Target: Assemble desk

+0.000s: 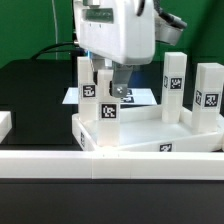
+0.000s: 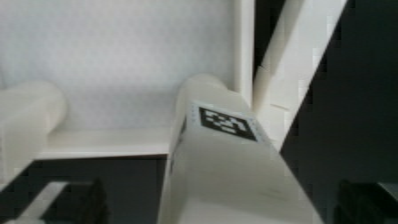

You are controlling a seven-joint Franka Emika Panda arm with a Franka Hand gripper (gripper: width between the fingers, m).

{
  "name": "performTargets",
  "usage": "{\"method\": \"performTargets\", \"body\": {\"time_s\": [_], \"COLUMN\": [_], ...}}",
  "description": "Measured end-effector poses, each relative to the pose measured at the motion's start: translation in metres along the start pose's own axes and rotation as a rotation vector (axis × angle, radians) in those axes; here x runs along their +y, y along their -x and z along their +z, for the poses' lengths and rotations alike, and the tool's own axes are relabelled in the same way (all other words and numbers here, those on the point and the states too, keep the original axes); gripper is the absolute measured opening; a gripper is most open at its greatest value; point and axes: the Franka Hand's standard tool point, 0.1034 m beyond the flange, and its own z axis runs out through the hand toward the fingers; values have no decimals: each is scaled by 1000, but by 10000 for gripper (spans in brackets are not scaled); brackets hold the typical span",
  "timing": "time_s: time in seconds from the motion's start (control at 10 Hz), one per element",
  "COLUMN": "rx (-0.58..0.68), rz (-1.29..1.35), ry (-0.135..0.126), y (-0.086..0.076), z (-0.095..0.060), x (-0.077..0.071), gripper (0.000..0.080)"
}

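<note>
White plastic desk kit looks pretty far along from what I can see. The tabletop (image 1: 150,135) sits upside down in the lower middle of the exterior view, pushed up against the long white rail (image 1: 110,160) that runs across the bottom of the frame. I count four legs standing up out of it: the near-left leg (image 1: 108,105), the back-left leg (image 1: 87,85), the back-right leg (image 1: 175,85) and the far-right leg (image 1: 209,95). Whether each one is screwed fully home, can't tell at this resolution.

The gripper (image 1: 110,78) hangs right above the near-left leg with its jaws spread wide, straddling the leg top but not clamping it. In the wrist view that tagged leg (image 2: 222,140) runs up the middle with a finger (image 2: 294,55) just beside it, a visible gap between.

So my guess: last leg is in or nearly in, maybe some tightening left.

Room-wise, it's tight between the near-left and back-left legs. Straight up looks like the clean exit; the black table (image 1: 35,90) on the exterior view's left is open.
</note>
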Motion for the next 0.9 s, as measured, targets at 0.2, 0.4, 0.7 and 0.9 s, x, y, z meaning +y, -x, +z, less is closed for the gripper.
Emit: {"method": "performTargets", "body": {"time_s": [0.2, 0.4, 0.7, 0.9], "rx": [0, 7, 14, 14], "rz": [-168, -356, -627, -801], "ry": [-1, 7, 15, 18], "y": [1, 1, -1, -2], "z": [0, 0, -1, 0], "x": [-1, -1, -2, -2], "gripper": [649, 649, 649, 649]}}
